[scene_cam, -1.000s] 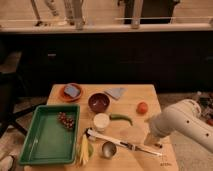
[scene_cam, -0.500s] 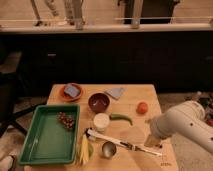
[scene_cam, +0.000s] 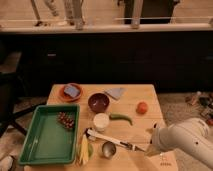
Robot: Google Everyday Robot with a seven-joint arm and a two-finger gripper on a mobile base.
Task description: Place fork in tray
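Hand (scene_cam: pixel 151 144) released, low over table (scene_cam: pixel 134 96) front-right | fork (scene_cam: pixel 139 148) just beside | tray (scene_cam: pixel 44 141) left

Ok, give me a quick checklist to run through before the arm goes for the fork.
1. Fork found: it lies flat near the table's front right, by the dark tip of the white-handled utensil. Ok.
2. Gripper placed: at the end of the white arm, close to the fork's right end. Ok.
3. Fingers open and holding nothing. Ok.
4. Fork clear of neighbours: whether it touches the white-handled utensil is unclear. Cannot tell.
5. Room in the tray: only grapes in its far right corner. Ok.
6. Low path to the tray: the metal cup and banana lie between. Not ok.
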